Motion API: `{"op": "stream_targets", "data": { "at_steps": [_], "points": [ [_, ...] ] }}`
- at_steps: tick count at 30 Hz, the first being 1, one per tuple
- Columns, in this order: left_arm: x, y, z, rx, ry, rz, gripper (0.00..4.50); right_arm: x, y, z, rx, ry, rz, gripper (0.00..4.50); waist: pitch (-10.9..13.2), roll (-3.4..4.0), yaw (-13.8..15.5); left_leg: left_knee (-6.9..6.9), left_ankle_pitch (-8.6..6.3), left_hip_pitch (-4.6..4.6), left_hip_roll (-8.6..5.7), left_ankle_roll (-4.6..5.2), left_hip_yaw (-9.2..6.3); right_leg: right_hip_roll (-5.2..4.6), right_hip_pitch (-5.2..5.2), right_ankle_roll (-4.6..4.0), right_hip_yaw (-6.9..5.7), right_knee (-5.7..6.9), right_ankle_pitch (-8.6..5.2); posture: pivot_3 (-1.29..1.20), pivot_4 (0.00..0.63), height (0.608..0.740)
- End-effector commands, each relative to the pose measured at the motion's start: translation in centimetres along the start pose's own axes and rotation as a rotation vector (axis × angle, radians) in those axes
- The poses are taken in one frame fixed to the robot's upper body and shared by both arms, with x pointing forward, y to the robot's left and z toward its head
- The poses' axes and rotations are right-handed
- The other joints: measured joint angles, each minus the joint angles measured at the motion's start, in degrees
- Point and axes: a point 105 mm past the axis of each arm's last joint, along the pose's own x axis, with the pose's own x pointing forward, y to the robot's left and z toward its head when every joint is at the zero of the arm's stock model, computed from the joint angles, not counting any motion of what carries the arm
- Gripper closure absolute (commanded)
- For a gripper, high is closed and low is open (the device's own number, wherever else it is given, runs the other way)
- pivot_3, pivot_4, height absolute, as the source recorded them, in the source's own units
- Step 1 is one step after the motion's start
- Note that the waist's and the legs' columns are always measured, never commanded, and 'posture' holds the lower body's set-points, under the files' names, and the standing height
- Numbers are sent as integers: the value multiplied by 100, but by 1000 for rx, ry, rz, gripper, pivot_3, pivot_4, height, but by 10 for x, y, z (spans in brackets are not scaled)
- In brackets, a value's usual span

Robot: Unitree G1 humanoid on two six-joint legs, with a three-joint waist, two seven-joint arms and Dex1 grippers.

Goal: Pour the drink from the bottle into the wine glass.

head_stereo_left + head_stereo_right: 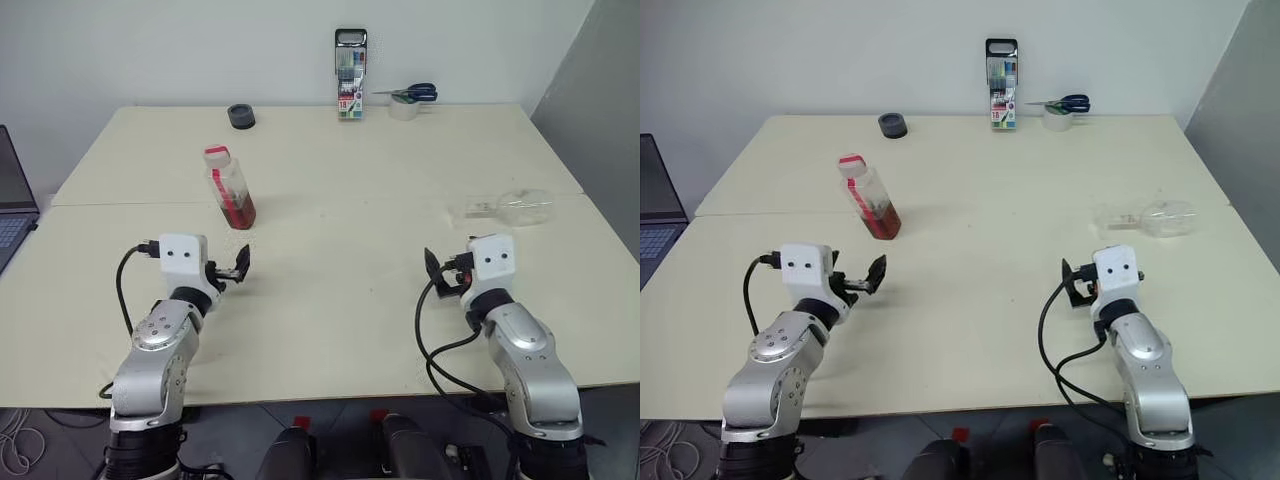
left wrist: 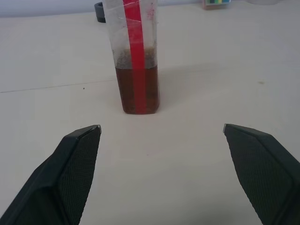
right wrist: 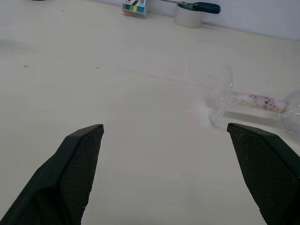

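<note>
bottle (image 1: 229,186): upright, capped, just beyond left gripper (image 1: 230,270)
wine glass (image 1: 503,208): lay sideways right of bottle
left gripper: spread, empty
right gripper (image 1: 441,272): spread, empty

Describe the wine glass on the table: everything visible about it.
The wine glass is clear and stemmed, with a rounded bowl and a round foot. It lies on its side on the table, on the robot's right, foot pointing toward the middle of the table. The stem looks whitish with dark specks. No liquid is visible inside it. Nothing touches it except the table; the right gripper is short of it, open.
</note>
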Motion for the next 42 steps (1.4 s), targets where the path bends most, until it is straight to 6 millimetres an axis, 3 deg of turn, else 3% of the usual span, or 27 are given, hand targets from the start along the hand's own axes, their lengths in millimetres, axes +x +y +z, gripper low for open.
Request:
{"op": "stream_targets", "data": {
  "at_steps": [1,17,22,26,32,42],
  "points": [
    [-3,-1,13,36,-46,3,17,-1,-3,16,-27,-60,-12,0,0,0,0,0,0,0,0,0,0,0,0,0,0,0,0,0,150,740],
    [-1,2,21,-9,-71,19,17,3,0,28,-33,-107,29,0,0,0,-1,0,0,0,0,0,1,0,0,0,-1,0,0,0,150,740],
    [4,-2,30,-39,-91,-77,17,9,5,49,16,-162,197,0,0,0,-7,0,0,0,0,1,0,1,0,0,-3,0,0,0,150,740],
    [10,6,39,-23,-99,-113,17,6,25,77,47,-233,478,0,1,-1,-10,1,-1,0,-1,3,1,5,1,0,-6,0,0,0,150,740],
    [17,14,44,-1,-103,-101,17,-1,41,107,76,-285,699,0,1,-2,-9,2,-10,-2,-1,19,-3,3,1,0,-7,-2,0,0,150,740],
    [32,32,55,19,-114,-10,17,-8,65,111,144,-295,803,0,1,-2,-6,2,-6,-6,0,11,-7,-3,-2,0,-7,-2,1,0,150,740]
  ]
}}
